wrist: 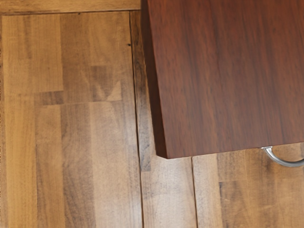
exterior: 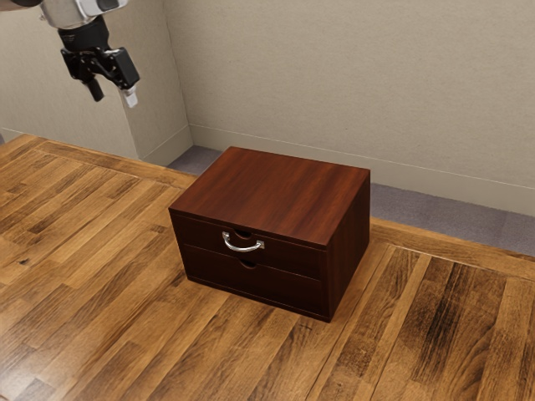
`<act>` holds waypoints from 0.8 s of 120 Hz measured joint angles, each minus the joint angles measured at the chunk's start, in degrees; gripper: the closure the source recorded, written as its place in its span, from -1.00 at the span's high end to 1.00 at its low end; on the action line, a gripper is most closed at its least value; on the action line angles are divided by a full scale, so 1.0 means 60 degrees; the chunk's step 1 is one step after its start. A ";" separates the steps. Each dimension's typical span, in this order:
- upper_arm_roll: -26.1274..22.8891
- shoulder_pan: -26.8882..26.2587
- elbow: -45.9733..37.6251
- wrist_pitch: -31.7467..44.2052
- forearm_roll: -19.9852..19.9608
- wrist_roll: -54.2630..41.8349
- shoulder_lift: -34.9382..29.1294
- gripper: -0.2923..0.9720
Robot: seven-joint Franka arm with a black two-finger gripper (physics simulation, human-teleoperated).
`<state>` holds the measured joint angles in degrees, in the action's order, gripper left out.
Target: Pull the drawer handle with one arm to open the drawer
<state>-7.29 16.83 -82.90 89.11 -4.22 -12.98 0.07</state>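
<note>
1. The gripper [exterior: 113, 93] hangs high above the table [exterior: 84, 276], toward its far edge at the exterior view's left, well apart from everything; its two fingers are spread, with nothing between them
2. The cabinet [exterior: 276, 192] stands close to the table's far edge, its back toward the wall. Its front faces the open stretch of boards, which leaves room for a drawer to slide out and for the hand to come in ahead of it
3. The handle [exterior: 242, 244], a curved silver bar, sits at the middle of the upper drawer [exterior: 284, 253] front. It bows outward, so a gap lies behind it for a finger; the lower drawer [exterior: 267, 282] has just a notch at its top edge
4. Both drawer fronts lie flush with the cabinet's face, so I judge the task not yet begun: the drawer is shut
5. In the wrist view the camera looks down on the cabinet's top near a front corner, and one end of the handle peeks out past the front edge. That puts the hand off to one side of the bar, not lined up with it
6. The next move, as I judge it, calls for coming down ahead of the face, straddling the bar, pinching it, then pulling straight along the drawer's travel. A slanted pull could drag the whole cabinet, or the fingers could slip off the smooth metal
</note>
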 joint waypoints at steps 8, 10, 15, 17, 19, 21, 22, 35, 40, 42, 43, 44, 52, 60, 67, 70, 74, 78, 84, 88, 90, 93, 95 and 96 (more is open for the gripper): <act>0.0000 0.0047 0.0000 0.0000 0.0000 -0.0002 0.0001 0.54; 0.0000 0.0059 0.0000 0.0000 0.0000 -0.0003 0.0001 0.54; 0.0000 0.0090 0.0000 0.0000 0.0000 -0.0004 -0.0002 0.54; 0.0000 0.0101 0.0000 0.0000 0.0000 -0.0004 0.0001 0.54; 0.0000 0.0113 0.0000 0.0000 0.0000 -0.0005 0.0003 0.54; 0.0000 0.0125 0.0000 0.0000 0.0000 -0.0005 0.0004 0.54; -0.0002 0.0133 0.0004 0.0000 0.0000 -0.0005 0.0003 0.54; -0.0137 0.0369 0.0933 -0.0183 0.0054 -0.0010 -0.0176 0.54; -0.0197 0.0492 0.1368 -0.0280 0.0065 -0.0050 -0.0402 0.54; -0.0286 0.0595 0.1582 -0.0315 0.0070 -0.0082 -0.0477 0.54; -0.0340 0.0649 0.1681 -0.0332 0.0072 -0.0102 -0.0509 0.54; -0.0393 0.0695 0.1766 -0.0349 0.0074 -0.0123 -0.0536 0.54; -0.0743 0.0697 0.2125 -0.0457 0.0086 -0.0384 -0.0686 0.54; -0.0921 0.0265 0.2207 -0.0527 0.0097 -0.0914 -0.0950 0.54; -0.1069 0.0103 0.2211 -0.0556 0.0089 -0.1704 -0.1101 0.54; -0.1156 0.0102 0.2190 -0.0563 0.0083 -0.2142 -0.1123 0.54; -0.1224 0.0087 0.2136 -0.0572 0.0073 -0.2759 -0.1127 0.54; -0.1260 0.0091 0.2063 -0.0581 0.0054 -0.3418 -0.1122 0.54; -0.1279 0.0108 0.1915 -0.0607 -0.0032 -0.4417 -0.1086 0.54; -0.1288 0.0123 0.1770 -0.0677 -0.0159 -0.5046 -0.1028 0.54; -0.1261 0.0086 0.1723 -0.0729 -0.0288 -0.5326 -0.0901 0.54; -0.1217 0.0083 0.1655 -0.0810 -0.0471 -0.5712 -0.0728 0.53; -0.1205 0.0120 0.1623 -0.0857 -0.0572 -0.5956 -0.0644 0.53; -0.1209 0.0150 0.1611 -0.0877 -0.0611 -0.6077 -0.0611 0.53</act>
<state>-14.55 17.72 -73.24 83.85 -7.89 -49.44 -3.60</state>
